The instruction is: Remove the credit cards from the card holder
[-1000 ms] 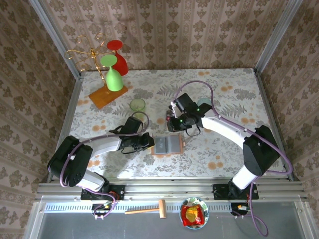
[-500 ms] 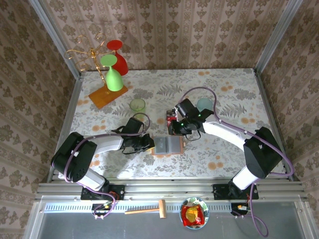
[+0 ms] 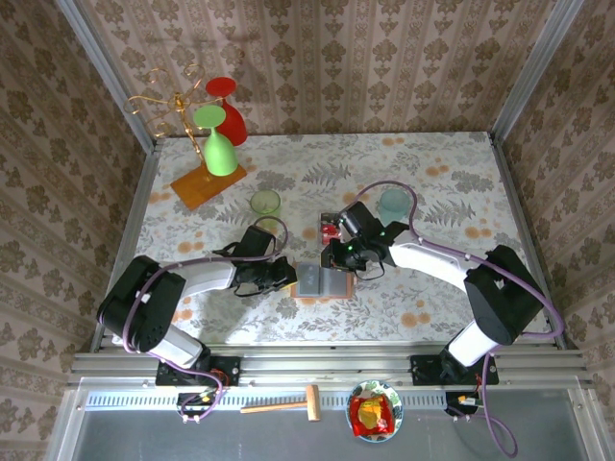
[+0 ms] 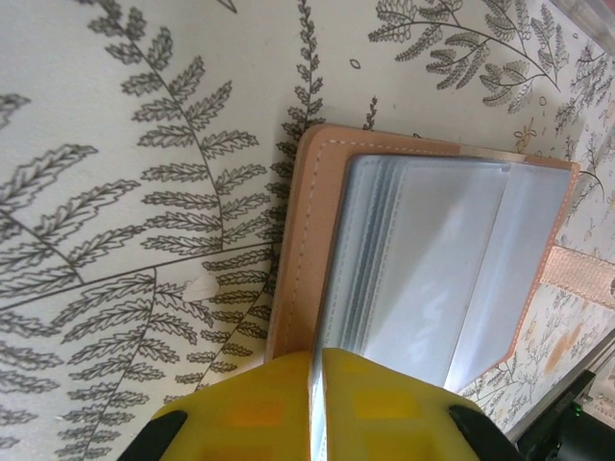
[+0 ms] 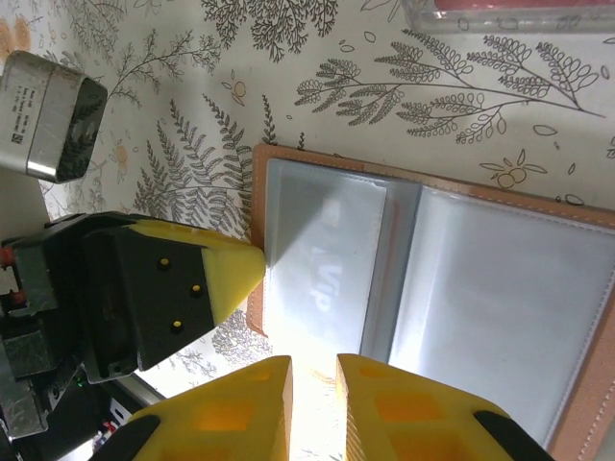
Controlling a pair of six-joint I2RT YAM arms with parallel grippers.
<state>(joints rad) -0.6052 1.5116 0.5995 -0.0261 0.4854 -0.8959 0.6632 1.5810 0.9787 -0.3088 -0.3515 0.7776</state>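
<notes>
My left tool (image 4: 317,384) is clamped on the left edge of the open holder (image 4: 423,240), pinning it to the tabletop (image 4: 144,144). My right tool (image 5: 312,384), tips barely apart, has just swung in directly above it, so pulling a card looks next.

Floral table (image 3: 442,173) bears open card holder (image 3: 322,280), green cup (image 3: 265,202), rack's orange base (image 3: 208,182), perhaps a clear box (image 3: 329,230).

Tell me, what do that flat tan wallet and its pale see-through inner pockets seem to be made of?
Flat tan card holder: the cover looks like leather or an imitation, matt and smooth, with a stitched seam along its edge. Pale grey-blue inner sleeves: probably thin plastic film, translucent and slightly glossy, layered in a stack.
</notes>
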